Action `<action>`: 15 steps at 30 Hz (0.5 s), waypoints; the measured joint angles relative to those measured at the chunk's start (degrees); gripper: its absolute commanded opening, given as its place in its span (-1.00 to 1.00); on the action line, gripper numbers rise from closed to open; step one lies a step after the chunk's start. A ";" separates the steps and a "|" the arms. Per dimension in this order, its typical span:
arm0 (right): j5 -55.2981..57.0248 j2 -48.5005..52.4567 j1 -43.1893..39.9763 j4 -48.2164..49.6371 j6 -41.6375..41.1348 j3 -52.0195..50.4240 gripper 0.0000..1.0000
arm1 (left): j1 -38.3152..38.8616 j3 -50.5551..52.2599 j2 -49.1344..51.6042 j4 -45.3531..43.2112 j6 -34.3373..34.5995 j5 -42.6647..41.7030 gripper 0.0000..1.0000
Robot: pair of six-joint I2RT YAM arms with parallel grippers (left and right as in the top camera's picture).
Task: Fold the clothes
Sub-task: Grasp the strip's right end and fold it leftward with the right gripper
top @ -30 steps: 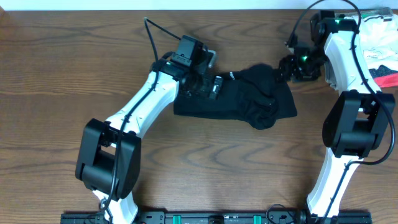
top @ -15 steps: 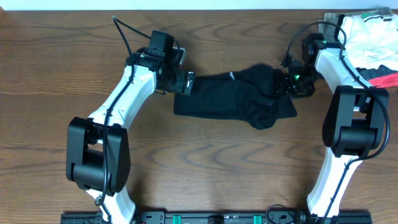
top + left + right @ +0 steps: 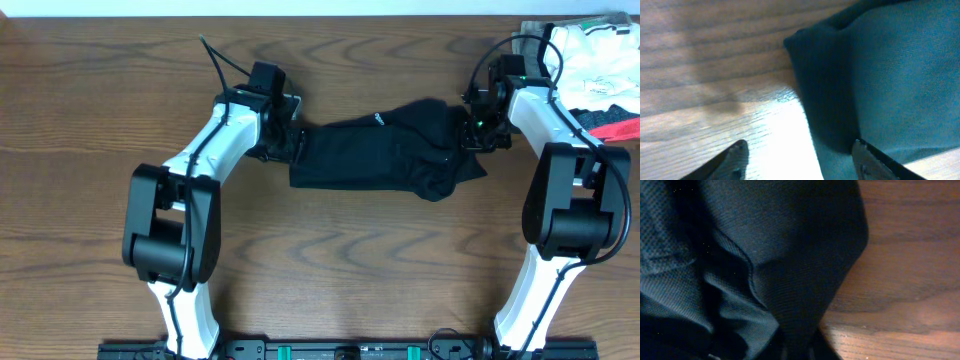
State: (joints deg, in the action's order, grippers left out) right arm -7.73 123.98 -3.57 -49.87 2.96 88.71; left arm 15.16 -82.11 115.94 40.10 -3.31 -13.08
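Garment position: black knit fabric garment (image 3: 385,155) lying across the brown wood-grain table (image 3: 100,100), stretched between the two pincers.
Left gripper (image 3: 290,143): at the garment's left end. In the left wrist view the fingertips (image 3: 737,159) are spread wide, with a rounded corner of the cloth (image 3: 890,75) ahead of them. The cloth edge runs down towards the right-hand tip, and bare wood lies between the tips.
Right gripper (image 3: 476,130): at the garment's right end. The right wrist view shows it pressed together on a gathered tuck of the cloth (image 3: 765,255) at the bottom edge, though the tips merge with the dark fabric.
Garment appearance: roughly oblong, flat and smooth on the left, bunched into creases and overlapping folds on the right. There is a small white mark near its upper edge.
Background: white and red clothes pile (image 3: 600,70) at the table's far right corner, apart from the garment.
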 measured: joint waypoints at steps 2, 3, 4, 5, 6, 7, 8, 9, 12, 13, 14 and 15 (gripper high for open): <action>-0.09 0.07 -0.04 -0.98 -0.11 0.44 -0.98 | 0.00 0.00 0.33 -0.02 -0.15 0.00 0.21; -0.02 0.33 -0.04 -2.36 -0.15 1.01 -0.97 | 0.00 0.00 0.33 -0.04 -0.22 -0.02 0.20; 0.07 0.50 -0.04 -3.91 -0.17 1.44 -0.97 | 0.00 0.00 0.31 -0.09 -0.24 0.00 0.20; 0.07 0.83 -0.04 -5.88 -0.26 2.29 -0.97 | 0.00 0.00 0.31 -0.07 -0.24 0.00 0.19; 0.09 1.03 -0.04 -7.10 -0.26 2.91 -0.97 | 0.00 0.00 0.33 -0.04 -0.24 0.00 0.19; 0.04 1.20 -0.04 -8.66 -0.26 3.80 -0.97 | 0.00 0.00 0.31 -0.07 -0.24 0.00 0.19; -0.20 1.22 -0.04 -10.51 -0.22 4.98 -0.97 | 0.00 0.00 0.33 -0.09 -0.26 0.00 0.18; -0.35 1.22 -0.04 -11.23 -0.20 5.62 -0.97 | 0.00 0.00 0.31 -0.07 -0.31 0.00 0.18; -1.84 0.68 0.31 -14.82 0.17 9.46 -0.97 | 0.00 0.00 0.33 -0.07 -0.35 0.00 0.18; -2.10 0.20 0.57 -15.52 0.20 10.23 -0.97 | 0.00 0.00 0.31 -0.09 -0.37 0.00 0.18; -2.40 -0.59 1.03 -16.28 0.22 10.88 -0.98 | 0.00 0.00 0.31 -0.07 -0.35 0.00 0.18; -2.75 -1.62 1.64 -16.74 0.24 11.39 -0.97 | 0.00 0.00 0.33 -0.09 -0.35 0.00 0.18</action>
State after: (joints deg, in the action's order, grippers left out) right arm -10.48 122.37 -1.93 -66.61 3.20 100.09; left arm 15.16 -82.11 116.27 40.01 -3.66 -13.08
